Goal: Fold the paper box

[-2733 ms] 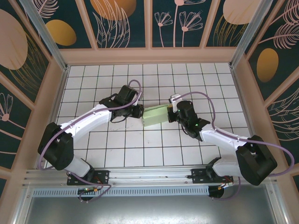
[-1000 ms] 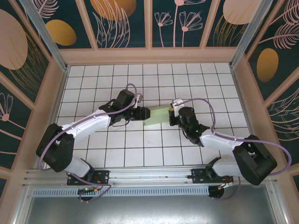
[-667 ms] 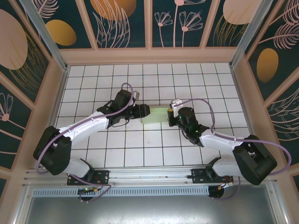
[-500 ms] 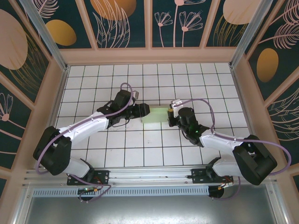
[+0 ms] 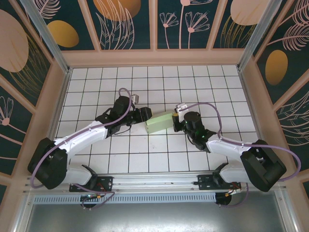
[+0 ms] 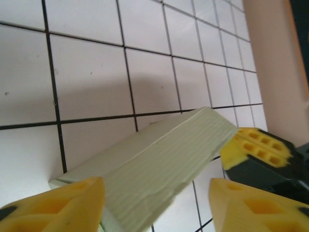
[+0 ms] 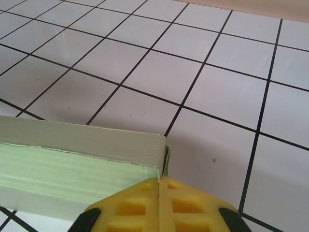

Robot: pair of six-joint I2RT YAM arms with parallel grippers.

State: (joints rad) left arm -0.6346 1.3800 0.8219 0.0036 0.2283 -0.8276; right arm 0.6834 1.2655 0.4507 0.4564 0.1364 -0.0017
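The paper box (image 5: 159, 123) is a pale mint-green flat rectangular box held tilted above the white tiles between the two arms. My left gripper (image 5: 144, 115) is open at the box's left end. In the left wrist view its yellow fingers (image 6: 58, 205) straddle the box (image 6: 164, 159): one is against the near corner, the other stands clear with a gap. My right gripper (image 5: 176, 122) is at the box's right end. Its fingers (image 7: 130, 210) are shut on the thin end edge of the box (image 7: 72, 166). The right fingertips (image 6: 256, 147) also show past the box's far end.
The tiled floor (image 5: 193, 92) is bounded by a peach frame (image 5: 154, 58) at the back and on both sides. A metal rail (image 5: 154, 181) with the arm bases runs along the near edge.
The box was straight across half a second ago and now slants, its left end nearer the front. The left arm has drawn slightly left. The right gripper has stayed shut at the box's right end.
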